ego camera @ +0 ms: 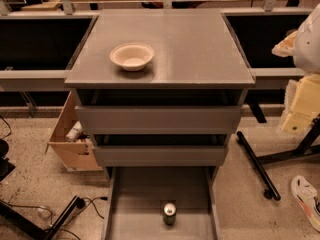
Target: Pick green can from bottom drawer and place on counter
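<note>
The green can stands upright on the floor of the bottom drawer, which is pulled out toward me at the bottom of the view. The can's silver top faces up. The counter is the grey top slab of the cabinet, above the two upper drawers. My arm shows as pale white and yellowish shapes at the right edge. My gripper hangs there, level with the upper drawers, far to the right of and above the can, holding nothing that I can see.
A white bowl sits on the counter's left front part. The two upper drawers are slightly pulled out. A cardboard box stands on the floor at the left. Black stand legs, a shoe and cables lie on the floor.
</note>
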Controlling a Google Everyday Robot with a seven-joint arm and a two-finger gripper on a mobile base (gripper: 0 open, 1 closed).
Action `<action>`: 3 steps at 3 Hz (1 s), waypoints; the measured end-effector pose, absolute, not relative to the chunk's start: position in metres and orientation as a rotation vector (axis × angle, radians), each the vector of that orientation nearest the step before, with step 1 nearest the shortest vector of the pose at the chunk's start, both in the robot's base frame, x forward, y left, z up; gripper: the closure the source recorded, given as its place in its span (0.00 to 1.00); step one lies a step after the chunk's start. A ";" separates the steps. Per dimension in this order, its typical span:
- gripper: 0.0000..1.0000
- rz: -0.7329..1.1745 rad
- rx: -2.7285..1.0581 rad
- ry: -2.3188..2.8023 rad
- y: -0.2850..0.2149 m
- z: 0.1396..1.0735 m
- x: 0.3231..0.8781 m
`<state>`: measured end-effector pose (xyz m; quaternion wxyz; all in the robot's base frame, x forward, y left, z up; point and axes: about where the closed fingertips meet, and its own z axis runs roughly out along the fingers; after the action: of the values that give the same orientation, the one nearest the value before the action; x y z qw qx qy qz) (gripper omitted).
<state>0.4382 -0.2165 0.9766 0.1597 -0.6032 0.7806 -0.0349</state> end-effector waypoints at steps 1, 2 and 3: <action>0.00 -0.100 -1.724 2.231 -0.217 0.977 0.438; 0.00 -0.034 -1.688 2.189 -0.205 0.956 0.443; 0.00 0.168 -1.651 2.107 -0.178 0.895 0.428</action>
<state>0.4277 -0.1776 0.8952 0.2275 -0.5993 0.7650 0.0611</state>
